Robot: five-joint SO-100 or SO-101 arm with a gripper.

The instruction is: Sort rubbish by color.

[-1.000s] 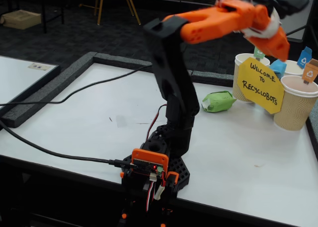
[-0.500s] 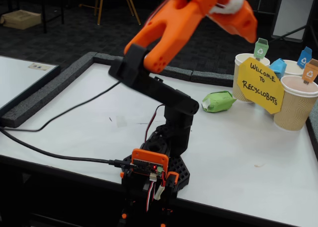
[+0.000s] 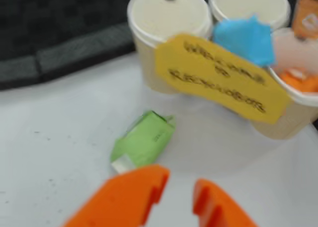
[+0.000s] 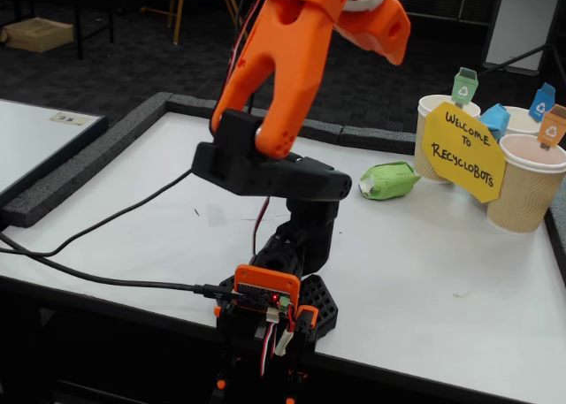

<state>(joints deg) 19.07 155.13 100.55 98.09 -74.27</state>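
White table (image 4: 442,289); orange lump (image 3: 298,80) in cup (image 3: 293,117)

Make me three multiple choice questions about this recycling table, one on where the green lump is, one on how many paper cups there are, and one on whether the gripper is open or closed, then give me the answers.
1. Where is the green lump?
A. On the table beside the cups
B. Inside a cup
C. In the gripper

2. How many paper cups stand behind the yellow sign?
A. One
B. Three
C. Five

3. What state is the gripper in?
A. Shut on the blue lump
B. Shut on the green lump
C. Shut and empty

Answers:
1. A, since in both views it lies on the white table, left of the cups.
2. B, since the wrist view shows three rims: the left cup, the middle cup and the right cup.
3. C, since the gripper is closed and the wrist view shows nothing between the orange fingers.
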